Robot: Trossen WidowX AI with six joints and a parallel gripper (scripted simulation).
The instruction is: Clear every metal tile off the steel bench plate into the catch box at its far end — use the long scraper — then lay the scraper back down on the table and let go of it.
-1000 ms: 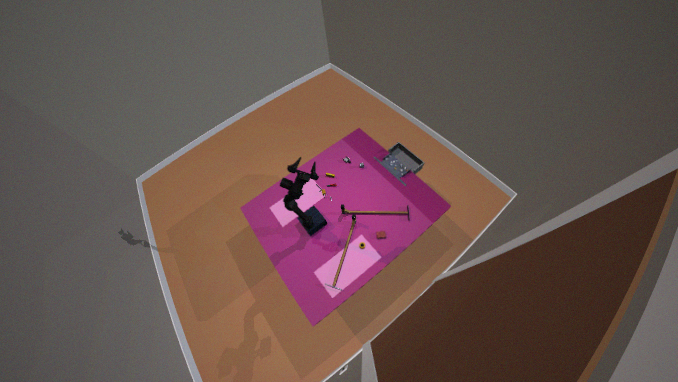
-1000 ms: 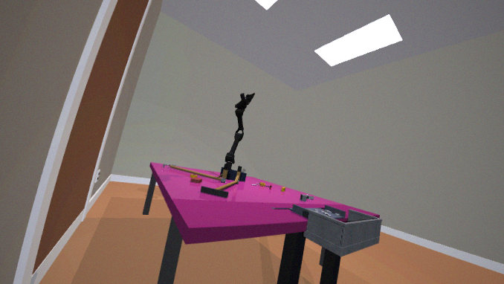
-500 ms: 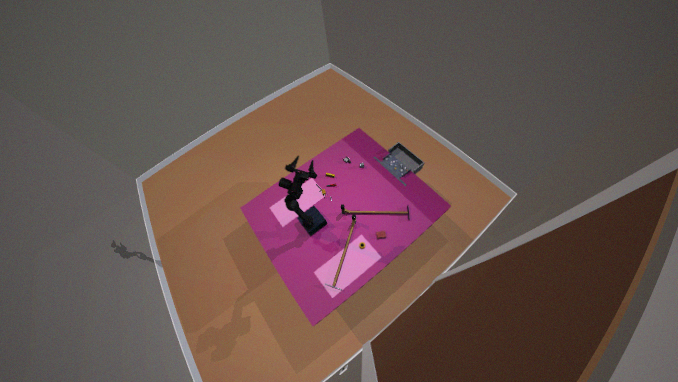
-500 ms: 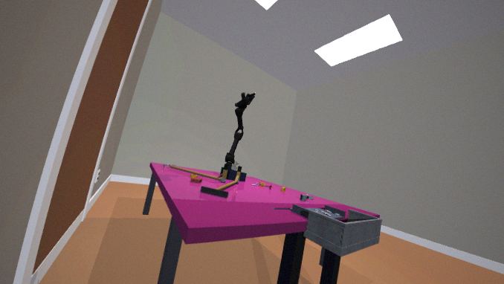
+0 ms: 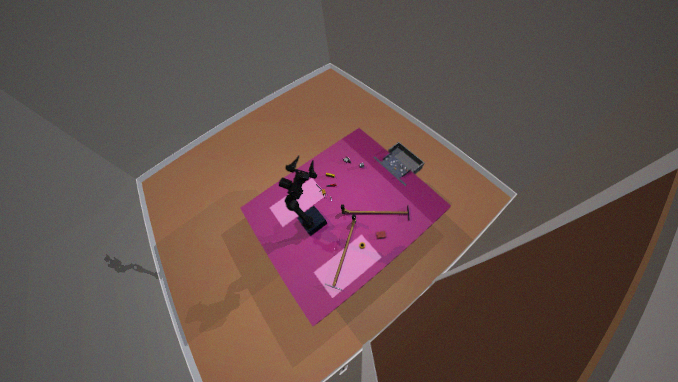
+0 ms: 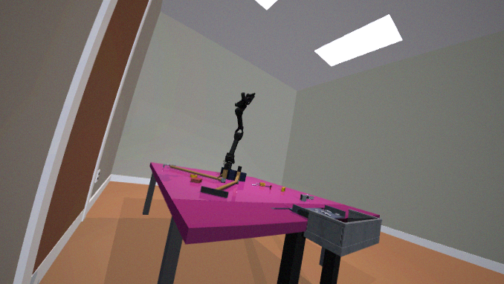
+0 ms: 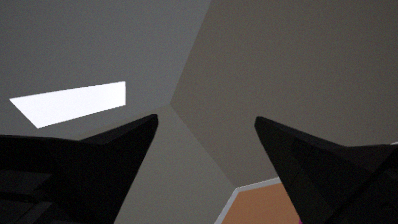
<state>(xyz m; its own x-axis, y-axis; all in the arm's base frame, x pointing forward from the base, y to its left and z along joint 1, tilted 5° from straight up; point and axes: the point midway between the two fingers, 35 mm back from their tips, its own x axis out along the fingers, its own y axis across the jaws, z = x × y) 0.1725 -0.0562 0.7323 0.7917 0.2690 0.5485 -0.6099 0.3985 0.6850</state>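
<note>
Black gripper (image 5: 305,164) (image 6: 250,97) (image 7: 206,119) raised high above magenta table (image 5: 300,260) (image 6: 238,219), fingers spread wide, nothing between. Metal tiles (image 5: 397,166) (image 6: 327,212) left on steel plate (image 5: 389,167) (image 6: 337,214) (catch box (image 5: 422,165) (image 6: 360,238) adjoining).

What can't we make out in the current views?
- Tile count on the steel plate: too small in top; box wall hides part in exterior.
- Catch box floor at the near wall: that wall hides it in exterior.
- Which long-handled tool is longer: foreshortened in exterior, angled differently in top.
- Table: nearly all outside wrist's frame.
</note>
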